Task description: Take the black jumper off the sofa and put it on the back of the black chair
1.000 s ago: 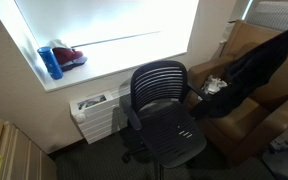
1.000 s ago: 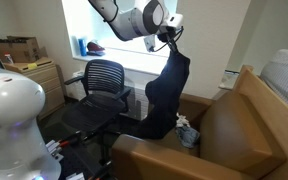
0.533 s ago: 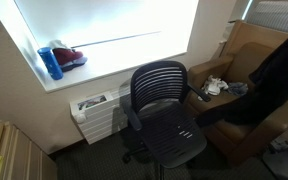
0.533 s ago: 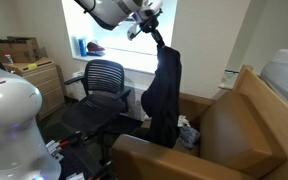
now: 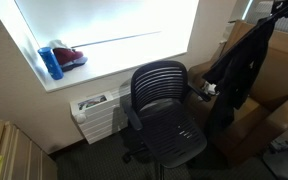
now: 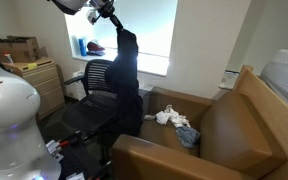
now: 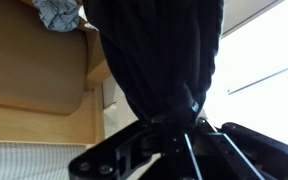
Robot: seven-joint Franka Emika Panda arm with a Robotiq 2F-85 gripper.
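1. Wrist view shows the black jumper pinched by one fold in the gripper. The jaws are closed narrow on the cloth, so the rest of the garment drops away below.
2. In both exterior views the gripper sits high, near the top of the frame. That height looks meant to carry the hem clear of the chair's back before draping.
3. The jumper hangs full length straight beneath the gripper, wholly off the sofa, which lies just to one side.
4. The black chair stands below and just beside the gripper. The jumper's lower part hangs close to the chair, but contact cannot be settled.
5. Light cloths lie on the sofa seat, well apart from the gripper.
6. Judged from this, the lift is done and the draping is not yet made.
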